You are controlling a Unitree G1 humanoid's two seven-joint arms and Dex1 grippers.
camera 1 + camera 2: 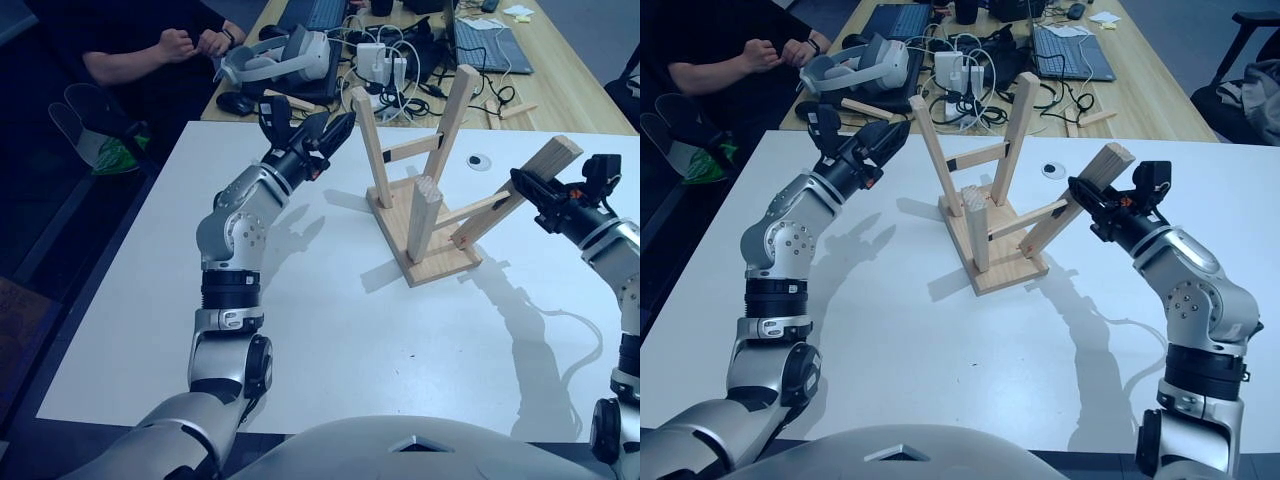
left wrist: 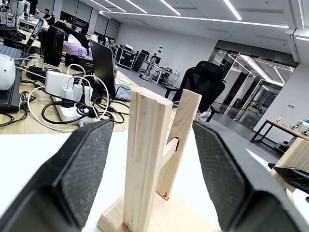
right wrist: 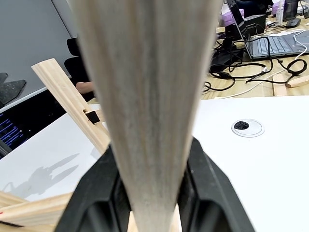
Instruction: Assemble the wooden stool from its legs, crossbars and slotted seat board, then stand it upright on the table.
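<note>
Four legs are seen standing up from the inverted stool [image 1: 425,215] in the left eye view, with the seat board [image 1: 440,268] down on the counter [image 1: 350,340], about mid-counter. The legs are bridged by crossbars [image 1: 410,150]. The outer leg [image 1: 553,158] is splayed toward the right and is pinched on its upper half by the right gripper [image 1: 527,190]. The left gripper [image 1: 310,118] is held just beside the far-left leg [image 1: 372,140], fingers spread, nothing touched.

Right eye view: same layout. The seat board looks flat on the counter.

Left wrist view: the fingers [image 2: 72,174] are spread wide. Two legs are framed between them but farther off, not gripped.

Right wrist view: the outer leg is clamped between both fingers [image 3: 96,198]. Another leg [image 3: 67,96] with a crossbar joint is seen beyond.

Status, as judged: assembly is mostly done, legs and crossbars look fitted. Seating of the outer leg is doubtful given the splay. Left to do: that leg pressed home, stool flipped and stood upright.
</note>
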